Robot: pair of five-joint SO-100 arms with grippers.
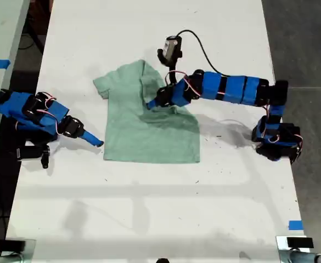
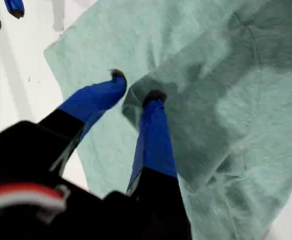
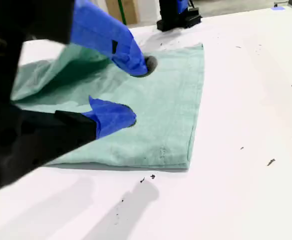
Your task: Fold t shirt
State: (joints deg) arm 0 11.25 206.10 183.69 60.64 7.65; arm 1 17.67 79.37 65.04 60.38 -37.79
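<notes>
The white table (image 1: 149, 208) is bare in the foreground of the exterior view, apart from a few dark specks; the t shirt (image 1: 149, 131) lies flat on it a little above centre, its hem nearest the camera, one sleeve spread toward 10 o'clock, the other side folded over onto the body; my second gripper (image 1: 97, 141) sits at about 9 o'clock from the shirt, just off its edge in the exterior view, and in its own wrist view its blue fingertips (image 3: 117, 114) stand apart, jaws open with nothing between them, hovering at the shirt's near border; my first gripper (image 1: 152, 104) reaches in from 3 o'clock, its tip down on the upper middle of the shirt; in the first wrist view its fingertips (image 2: 153, 97) pinch a raised fold of the mint cloth, jaws nearly closed on it; a black cable (image 1: 204, 52) loops off toward 1 o'clock.
</notes>
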